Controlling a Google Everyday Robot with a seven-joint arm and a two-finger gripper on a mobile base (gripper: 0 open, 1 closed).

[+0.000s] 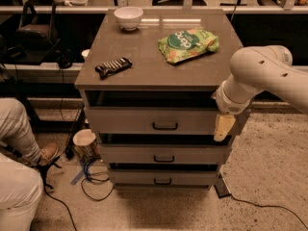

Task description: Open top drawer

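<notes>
Currently the top drawer [125, 120] lies just left of the gripper [224, 128].

The tabletop [144, 57] is smooth, with a soft sheen near its far edge, while the top drawer [120, 120] below has a matt grey front and a black handle [165, 126]. The white bowl [128, 17] looks glossy, and the green snack bag [187, 44] is crinkled, shiny film. Right of centre, at the drawer front's right end, the end effector [222, 134] looks like matt cream plastic under a smooth white arm shell [262, 73].
</notes>
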